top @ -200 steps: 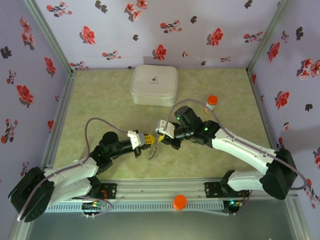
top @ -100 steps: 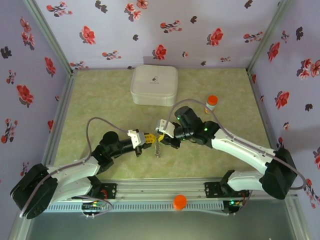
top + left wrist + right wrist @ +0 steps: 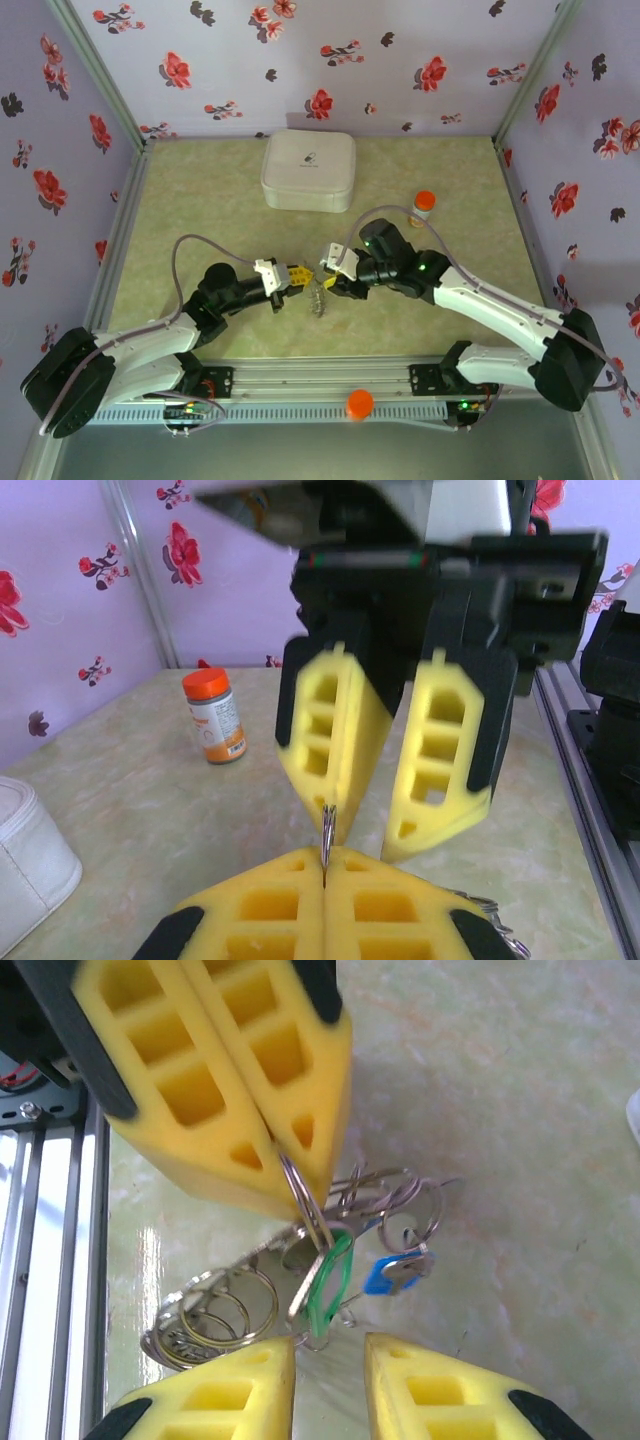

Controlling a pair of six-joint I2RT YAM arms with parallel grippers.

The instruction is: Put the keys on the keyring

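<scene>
Lilac cloth printed with red flowers walls a pale marbled desk (image 3: 190, 200). Near its front middle the keyring (image 3: 303, 1210), a thin silver wire ring, is pinched edge-on at the very tips of the left gripper (image 3: 298, 1175), whose yellow foam fingers (image 3: 180, 1070) are pressed flat together on it. Just under that pinch hangs the green-tagged key (image 3: 343, 1260), and the blue-tagged key (image 3: 385, 1275) sits close to its right among a few small silver loops; whether either key is threaded onto the ring itself I cannot tell. A coil of larger silver rings (image 3: 215, 1310) trails off to the other side of the bunch. The right gripper (image 3: 328, 1360) faces the left one tip to tip just beside the bunch, its fingers (image 3: 225, 1400) spread a little with nothing caught in the gap. Farther back on the desk stand an orange-capped bottle (image 3: 424, 205) to the right and a white rounded case (image 3: 308, 170) by the rear wall, both well apart from the keys.
</scene>
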